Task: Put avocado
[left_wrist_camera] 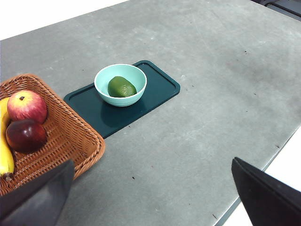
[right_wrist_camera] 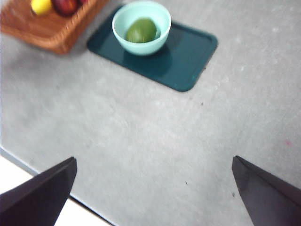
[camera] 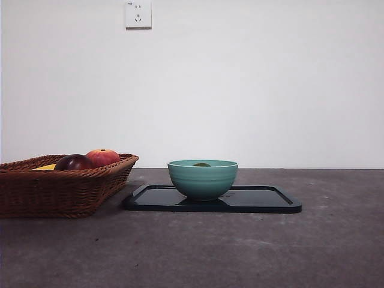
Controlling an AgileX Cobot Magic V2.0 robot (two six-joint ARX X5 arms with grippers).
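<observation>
Left wrist view: avocado (left_wrist_camera: 122, 87) far from tool (left_wrist_camera: 155, 197).

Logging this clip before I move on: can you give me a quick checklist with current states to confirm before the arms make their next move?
1. Avocado lies inside the teal bowl: ok.
2. Bowl stands upright on the dark tray: ok.
3. Left gripper open, holding nothing, raised away from the bowl: ok.
4. Right gripper open, holding nothing, away from the tray: ok.
5. Wicker basket beside the tray holds the peach-like fruit, maroon fruit and banana: ok.
6. Avocado undamaged: cannot tell.
</observation>
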